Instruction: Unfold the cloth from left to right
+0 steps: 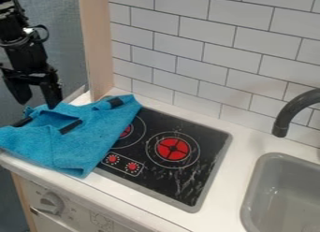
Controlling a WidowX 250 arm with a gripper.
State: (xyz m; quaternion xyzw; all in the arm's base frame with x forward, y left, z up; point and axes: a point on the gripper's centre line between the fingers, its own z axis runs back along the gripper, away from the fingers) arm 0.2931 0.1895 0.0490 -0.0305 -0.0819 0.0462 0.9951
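My gripper (39, 103) hangs at the upper left with its two fingers spread apart, nothing visible between them. Its tips are near the back left part of the blue cloth (86, 134); whether they touch it, I cannot tell. The cloth lies rumpled and partly folded over the counter's left end and the left side of the stove. Dark strips show on it at its left edge, near its middle and at its back right corner.
The black stove top (181, 179) with red burners lies right of the cloth. A grey sink (251, 191) and dark faucet (284, 115) are at the right. A tiled wall (187, 51) runs behind, and a wooden post (98, 48) stands at the back left.
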